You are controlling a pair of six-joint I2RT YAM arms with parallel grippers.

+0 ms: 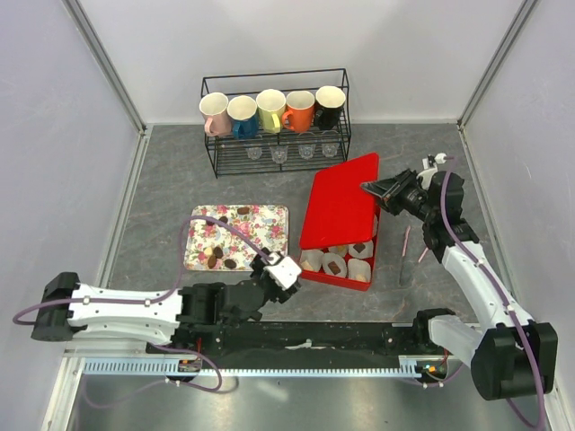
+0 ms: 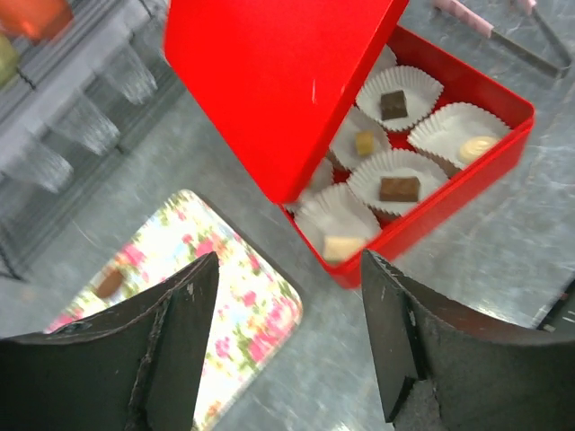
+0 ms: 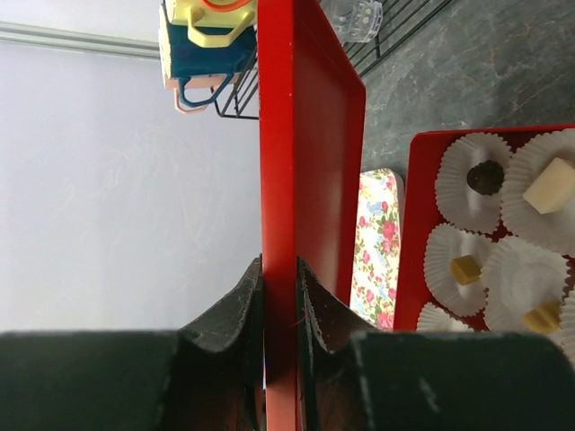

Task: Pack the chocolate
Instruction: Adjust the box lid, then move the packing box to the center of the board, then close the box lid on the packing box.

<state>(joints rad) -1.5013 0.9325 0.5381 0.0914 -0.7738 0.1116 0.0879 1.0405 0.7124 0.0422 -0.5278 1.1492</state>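
surface: grey table (image 1: 166, 180) | on it: wire rack (image 1: 232, 162), floral tray (image 1: 265, 229), red box (image 1: 334, 281), tongs (image 1: 403, 260)

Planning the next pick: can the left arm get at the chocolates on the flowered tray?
Probably yes: the left gripper is open and empty beside the tray's near corner, nothing covers the chocolates, and the right gripper holds the lid over the box.

Top cam overhead behind bases; close wrist cams share red box (image 2: 454, 202), ahead of left gripper (image 2: 289, 265), beside right gripper (image 3: 279, 269).

Wire rack (image 1: 225, 163) w/ five mugs (image 1: 271, 109) (glasses (image 1: 278, 154) below), floral tray (image 1: 269, 226), tongs (image 1: 403, 260) at rt.
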